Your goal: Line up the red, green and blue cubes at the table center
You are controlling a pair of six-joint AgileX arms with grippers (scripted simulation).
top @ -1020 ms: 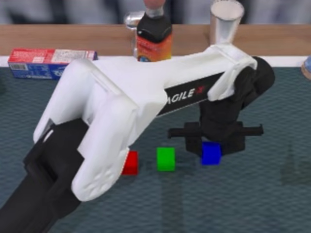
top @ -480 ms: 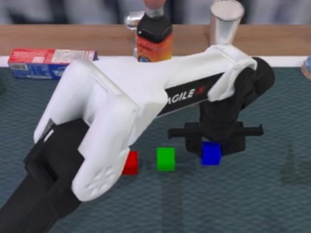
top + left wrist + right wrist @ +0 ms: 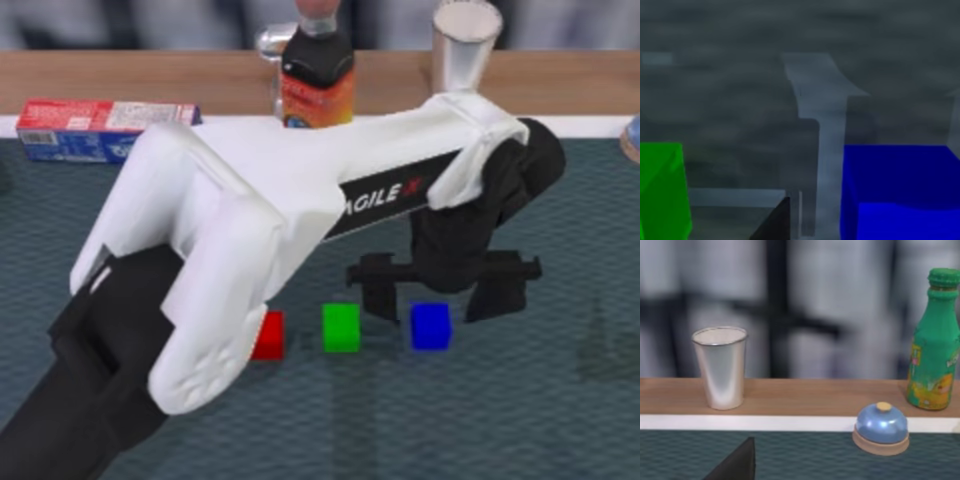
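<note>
From above, the red cube (image 3: 268, 335), the green cube (image 3: 341, 327) and the blue cube (image 3: 431, 326) sit in one row on the dark woven surface (image 3: 540, 400), red at the left and partly hidden under the left arm, green in the middle, blue at the right. The gaps look roughly even, and the row lies about at the middle of the surface.

The left hand (image 3: 443, 290) hangs over the blue cube, released: its two dark fingers stand well apart, one on each side of the cube and clear of it. The left wrist view agrees, with the blue cube (image 3: 900, 192) resting flat on the surface and the green cube (image 3: 662, 190) off to one side.

By my judgement this is the letting-go of the last cube, so the lining-up itself looks done. The next move calls for a straight lift of the left hand, fingers kept wide so neither one clips the blue cube and knocks the row crooked.

Farther back stand a red-and-blue carton (image 3: 100, 128), a dark bottle (image 3: 317, 80) and a metal cup (image 3: 463, 45) along the wooden strip. The right hand is not in the top view; its wrist camera faces a blue bell (image 3: 881, 429) and a green bottle (image 3: 936, 360).
</note>
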